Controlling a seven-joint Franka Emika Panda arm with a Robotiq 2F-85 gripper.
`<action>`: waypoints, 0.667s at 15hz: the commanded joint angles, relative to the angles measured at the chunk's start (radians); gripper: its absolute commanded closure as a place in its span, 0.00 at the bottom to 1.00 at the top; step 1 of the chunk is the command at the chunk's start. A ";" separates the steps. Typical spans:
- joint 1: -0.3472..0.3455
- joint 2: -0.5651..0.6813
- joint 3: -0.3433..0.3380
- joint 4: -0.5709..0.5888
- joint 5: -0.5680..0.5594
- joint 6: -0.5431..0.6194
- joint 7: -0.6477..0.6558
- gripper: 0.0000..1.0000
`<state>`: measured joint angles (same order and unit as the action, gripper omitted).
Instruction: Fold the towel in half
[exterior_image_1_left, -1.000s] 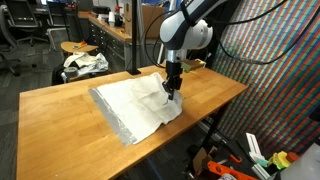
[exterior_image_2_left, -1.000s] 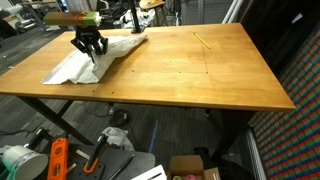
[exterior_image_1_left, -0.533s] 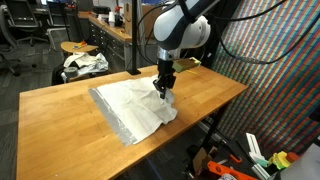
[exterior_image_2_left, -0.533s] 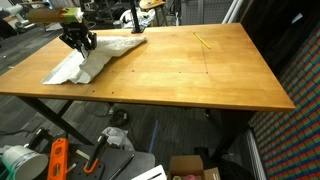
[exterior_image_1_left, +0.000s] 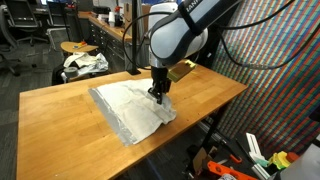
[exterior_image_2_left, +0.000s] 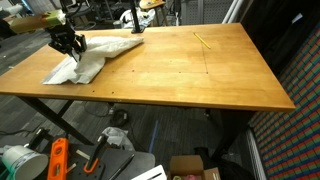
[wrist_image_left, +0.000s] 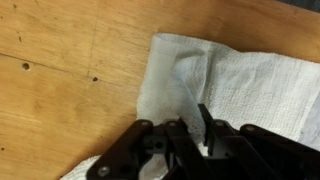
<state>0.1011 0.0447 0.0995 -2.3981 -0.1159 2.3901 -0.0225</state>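
The towel (exterior_image_1_left: 125, 108) is an off-white, wrinkly cloth with a grey border strip, lying on the wooden table (exterior_image_1_left: 60, 110) near one end. In both exterior views my gripper (exterior_image_1_left: 156, 96) hangs low over it, shut on a pinched-up fold of the towel's edge. That edge is lifted and drawn over the rest of the cloth (exterior_image_2_left: 98, 58), with the gripper (exterior_image_2_left: 68, 45) above it. In the wrist view the towel (wrist_image_left: 240, 75) fills the right side. The gripper (wrist_image_left: 192, 120) holds a ridge of cloth between its dark fingers, with bare wood to the left.
A stool behind the table carries a white-and-dark patterned cloth bundle (exterior_image_1_left: 84, 63). A thin yellow stick (exterior_image_2_left: 203, 40) lies at the table's far side. Beside the table are an orange tool (exterior_image_2_left: 57, 160) and a cardboard box (exterior_image_2_left: 190, 168). A post (exterior_image_1_left: 133, 40) rises behind the towel.
The gripper has moved across the towel towards its far side, dragging the pinched edge with it. The lifted part of the cloth now lies further over the rest.
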 joint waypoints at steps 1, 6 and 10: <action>0.025 -0.055 0.018 -0.055 -0.082 0.035 0.070 0.96; 0.056 -0.071 0.052 -0.074 -0.136 0.073 0.150 0.96; 0.080 -0.074 0.080 -0.081 -0.198 0.090 0.231 0.96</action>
<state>0.1630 0.0067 0.1639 -2.4498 -0.2620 2.4474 0.1383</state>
